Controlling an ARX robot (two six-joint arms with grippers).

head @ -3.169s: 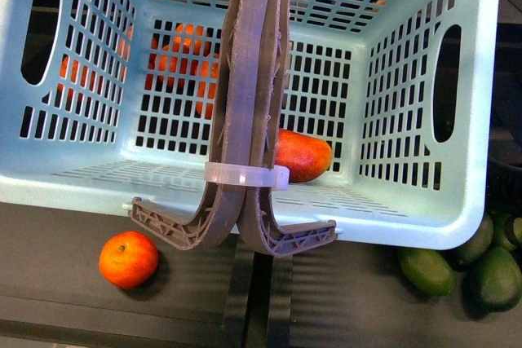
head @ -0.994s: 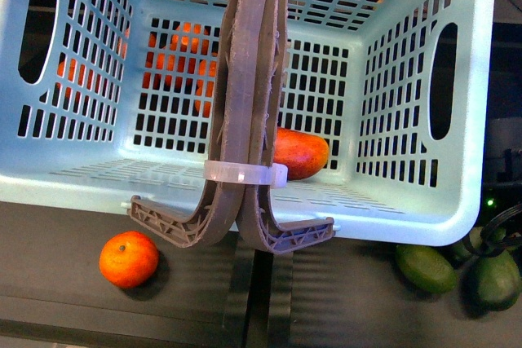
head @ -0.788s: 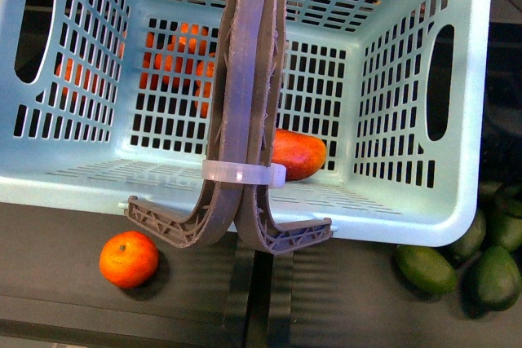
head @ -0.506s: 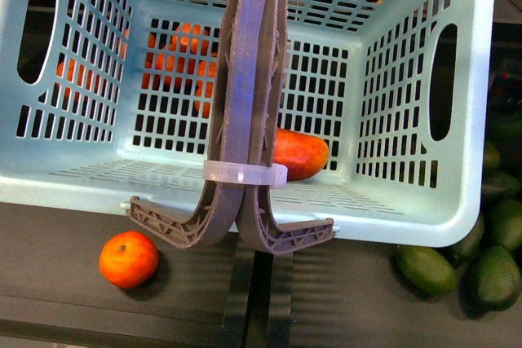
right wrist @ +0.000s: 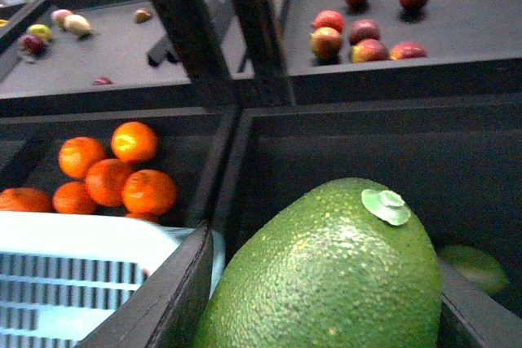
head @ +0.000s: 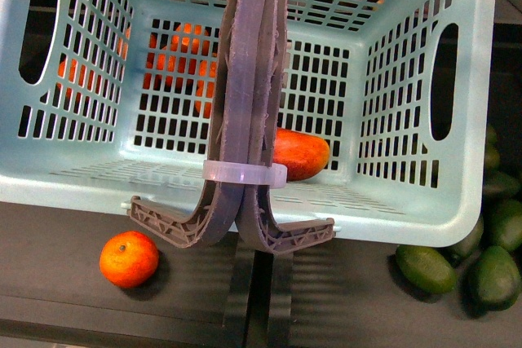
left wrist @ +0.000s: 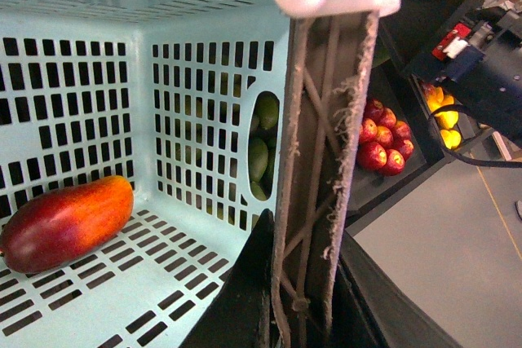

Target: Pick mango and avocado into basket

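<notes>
Mango [head: 300,155] lies in basket [head: 81,187], avocado [right wrist: 326,266] clamped in right pincer [right wrist: 322,309]

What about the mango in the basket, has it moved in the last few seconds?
No. The mango lies in the same spot on the basket floor, just right of the zip-tied handles.

Lone orange [head: 128,259] lower left on dark shelf [head: 49,242], heap of oranges [right wrist: 106,178] in black bin [right wrist: 179,132], red apples [left wrist: 383,140] in another bin
</notes>
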